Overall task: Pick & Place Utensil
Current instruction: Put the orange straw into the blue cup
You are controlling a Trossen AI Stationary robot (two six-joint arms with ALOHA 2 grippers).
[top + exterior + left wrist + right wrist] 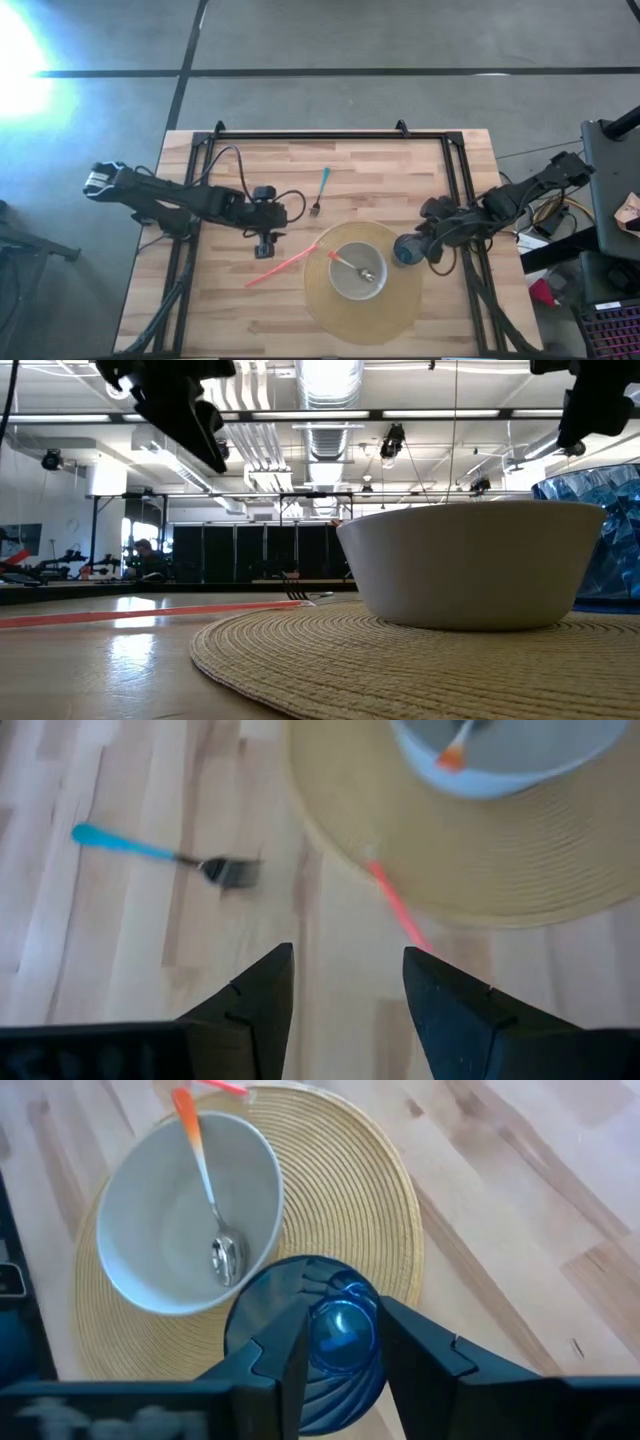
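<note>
A coral-red utensil (283, 266) lies flat on the wood, one end on the woven placemat's edge (372, 870). A fork with a blue handle (319, 192) lies flat farther back. A spoon with an orange handle (205, 1180) leans inside the white bowl (150, 1230), which stands on the placemat (350, 320). My left gripper (345, 955) is open and hangs above the table over bare wood behind the red utensil. My right gripper (343, 1320) is open above the upright blue cup (335, 1330) on the placemat's right edge. In the low view its fingers (585, 420) end above the cup's rim.
A black frame (330, 135) runs along the table's far edge and down both sides, past the arm bases. Bare wood shows in front of the left gripper and along the near edge (220, 320). The cup (405, 250) stands close to the bowl's right side.
</note>
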